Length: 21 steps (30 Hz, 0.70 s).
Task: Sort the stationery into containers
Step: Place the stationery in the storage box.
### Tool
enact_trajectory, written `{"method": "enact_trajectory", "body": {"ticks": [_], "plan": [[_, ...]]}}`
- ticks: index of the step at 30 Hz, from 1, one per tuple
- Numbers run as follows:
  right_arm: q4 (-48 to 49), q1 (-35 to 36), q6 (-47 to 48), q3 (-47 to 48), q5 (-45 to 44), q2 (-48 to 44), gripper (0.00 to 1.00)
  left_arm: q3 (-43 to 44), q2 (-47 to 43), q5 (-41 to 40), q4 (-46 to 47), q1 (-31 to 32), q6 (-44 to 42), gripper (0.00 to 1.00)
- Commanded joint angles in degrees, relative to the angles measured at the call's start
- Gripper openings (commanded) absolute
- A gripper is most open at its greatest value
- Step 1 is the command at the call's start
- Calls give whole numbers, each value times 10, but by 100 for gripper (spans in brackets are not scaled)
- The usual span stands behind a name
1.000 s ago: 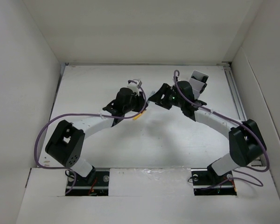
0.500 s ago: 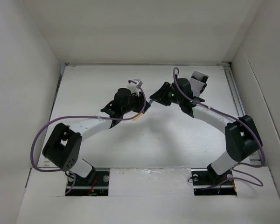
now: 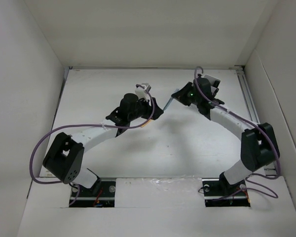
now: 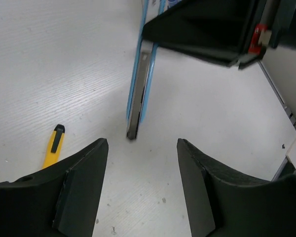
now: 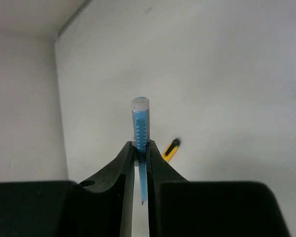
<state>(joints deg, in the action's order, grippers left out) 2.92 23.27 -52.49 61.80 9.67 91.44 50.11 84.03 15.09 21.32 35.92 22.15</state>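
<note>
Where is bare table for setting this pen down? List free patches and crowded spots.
Free: the broad near-middle stretch of the table; also its far-left corner. Crowded: the far middle, where the left gripper, the right gripper with the silver-blue pen and the yellow stick meet; and around the tray, far right.

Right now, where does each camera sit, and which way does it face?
Top external: above, behind the bases, looking down at the table; both arms show.
Left wrist: looks down past the open left gripper at the silver-blue pen.
Right wrist: looks along the right gripper, shut on that pen.
Shared: both wrist views show the pen and the yellow stick.
</note>
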Motion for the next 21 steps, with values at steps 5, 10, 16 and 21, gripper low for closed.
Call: {"method": "enact_trajectory", "body": {"ticks": [5,10,16,21], "plan": [[-88,-71,27,48,-375,-100,0,-11,-40,-3,25,3,-1,55],[-123,-117,14,75,-488,-94,0,-4,-28,3,25,3,-1,54],[-171,-128,0,141,-597,-40,0,3,-23,-19,12,3,-1,54],[-214,-134,-13,191,-621,13,0,9,-23,-28,-8,3,-1,52]]}}
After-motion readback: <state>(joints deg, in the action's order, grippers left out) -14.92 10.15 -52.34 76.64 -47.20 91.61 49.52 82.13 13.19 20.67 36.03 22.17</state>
